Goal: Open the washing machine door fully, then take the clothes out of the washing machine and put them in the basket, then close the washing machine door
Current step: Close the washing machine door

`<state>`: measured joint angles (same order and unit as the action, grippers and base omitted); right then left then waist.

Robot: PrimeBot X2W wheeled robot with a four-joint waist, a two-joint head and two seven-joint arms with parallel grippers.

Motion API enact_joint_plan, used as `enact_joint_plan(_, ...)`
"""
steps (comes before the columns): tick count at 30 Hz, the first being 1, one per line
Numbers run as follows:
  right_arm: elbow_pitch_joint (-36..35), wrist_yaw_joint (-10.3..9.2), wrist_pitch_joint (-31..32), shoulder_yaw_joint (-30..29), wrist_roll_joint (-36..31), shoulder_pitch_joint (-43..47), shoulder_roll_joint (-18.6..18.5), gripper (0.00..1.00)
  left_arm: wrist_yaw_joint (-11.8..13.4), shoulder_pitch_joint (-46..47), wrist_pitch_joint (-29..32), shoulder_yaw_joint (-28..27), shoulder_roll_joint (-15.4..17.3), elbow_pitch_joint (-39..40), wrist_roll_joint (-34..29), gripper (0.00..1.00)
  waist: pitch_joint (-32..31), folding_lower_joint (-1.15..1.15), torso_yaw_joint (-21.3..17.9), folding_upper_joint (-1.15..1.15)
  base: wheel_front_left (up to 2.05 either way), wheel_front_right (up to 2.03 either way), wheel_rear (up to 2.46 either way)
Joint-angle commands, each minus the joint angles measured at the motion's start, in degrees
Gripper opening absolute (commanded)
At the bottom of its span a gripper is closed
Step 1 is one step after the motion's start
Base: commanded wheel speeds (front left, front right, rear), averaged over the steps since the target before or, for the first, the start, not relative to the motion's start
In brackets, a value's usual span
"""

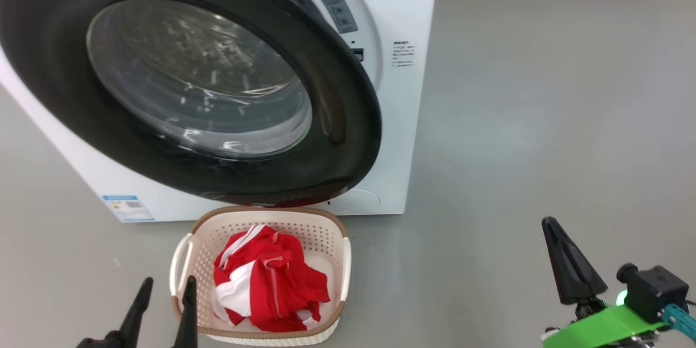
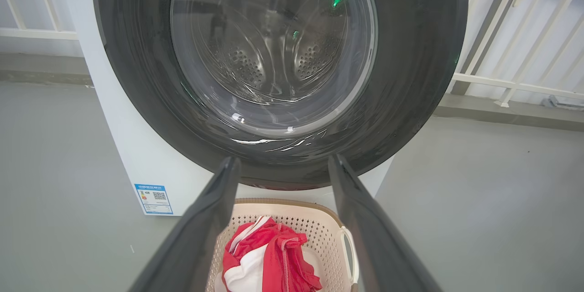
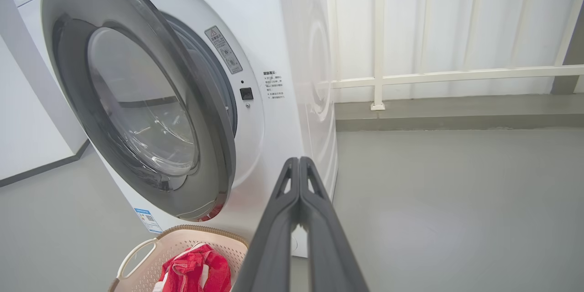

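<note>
clothes [image 1: 266,283]: a crumpled red heap with white stripes and panels lying in the basket, with no clear long axis.
basket [image 1: 321,236]: stands on the grey floor [image 1: 544,92] just in front of the machine, under the lowest part of the door. Its side handles face left and right in the head view.
washing machine door [image 1: 348,136]: ajar. Its glossy black rim and bulging glass face the robot, and the right wrist view shows its free right edge standing off the white front with a dark gap behind it. The perforated drum shows through the glass.
washing machine [image 1: 413,22]: a white box with a blue label [image 1: 128,207] low on its left and a round flap [image 1: 361,201] low on its right.
left gripper [image 1: 168,280]: fingers spread apart with nothing between them, touching nothing. It sits at the basket's near left corner, and one finger overlaps the rim in the head view. In its own wrist view the clothes lie low between the fingers and the door lies beyond the tips.
right gripper [image 1: 549,225]: fingers pressed together, empty. It is over bare floor, well to the right of the basket and clear of the door.
backdrop: a white railing [image 3: 378,77] behind the machine.
</note>
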<state>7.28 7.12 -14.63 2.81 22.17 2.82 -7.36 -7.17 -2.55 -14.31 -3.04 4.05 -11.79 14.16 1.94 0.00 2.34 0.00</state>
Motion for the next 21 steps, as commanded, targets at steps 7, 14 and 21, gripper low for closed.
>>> enact_joint_plan(7, -0.8, 0.36, -0.4, 5.7, 1.3, -7.4, -1.5, 0.0, -0.3, 1.5, -0.7, -0.1, -0.7, 2.5, -0.1, 1.0, 1.8, 0.0, 4.5, 0.0, 0.0, 0.0, 0.0)
enact_joint_plan(14, 1.3, 0.36, -0.4, 11.3, 2.0, -16.9, -1.8, 0.0, -0.3, 3.9, -0.7, 2.1, -1.1, 3.0, 0.4, 1.0, 5.5, 0.0, 8.2, 0.0, 0.0, 0.0, 0.0)
enact_joint_plan(21, 4.2, 0.36, -0.4, 14.4, 2.3, -25.2, -2.2, 0.0, -0.3, 6.5, -0.7, 3.9, -1.2, 3.4, 2.1, 1.0, 8.8, 0.0, 10.9, 0.0, 0.0, 0.0, 0.0)
